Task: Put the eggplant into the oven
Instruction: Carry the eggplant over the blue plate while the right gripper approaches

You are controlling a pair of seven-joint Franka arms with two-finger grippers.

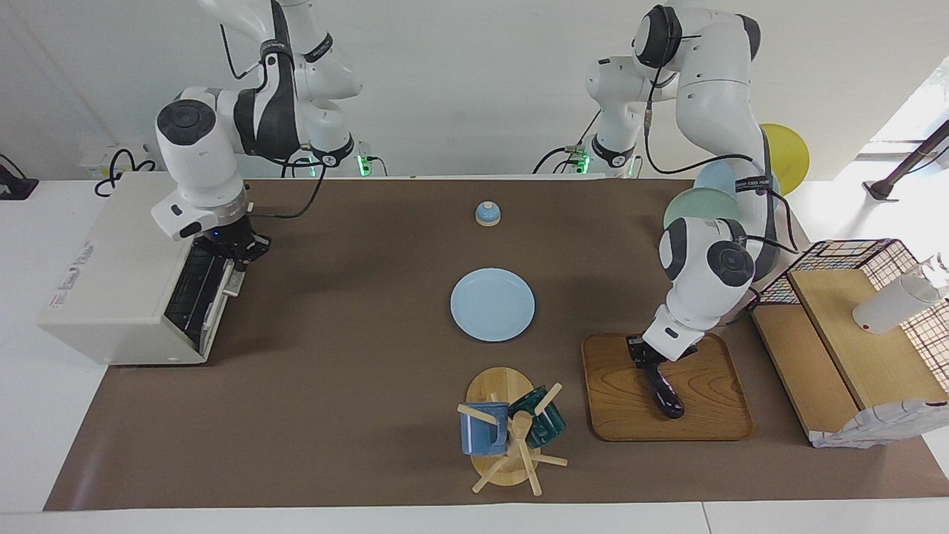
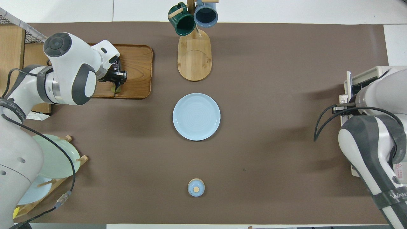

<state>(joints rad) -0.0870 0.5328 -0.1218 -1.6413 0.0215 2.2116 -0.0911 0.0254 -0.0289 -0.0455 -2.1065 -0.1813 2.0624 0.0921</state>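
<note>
The dark purple eggplant (image 1: 662, 393) lies on the wooden tray (image 1: 712, 415) toward the left arm's end of the table. My left gripper (image 1: 643, 354) is down on its end nearer the robots, fingers closed around it. In the overhead view only the eggplant's green stem tip (image 2: 115, 90) shows under the left gripper (image 2: 117, 78). The off-white oven (image 1: 111, 282) stands at the right arm's end. Its dark glass door (image 1: 194, 297) is tilted partly open. My right gripper (image 1: 239, 251) holds the door's bar handle near its middle.
A blue plate (image 1: 492, 304) lies mid-table. A small bell (image 1: 487, 213) sits nearer the robots. A mug tree (image 1: 511, 430) with two mugs stands beside the tray. A wire-and-wood rack (image 1: 852, 341) and a plate stand (image 1: 704, 204) are at the left arm's end.
</note>
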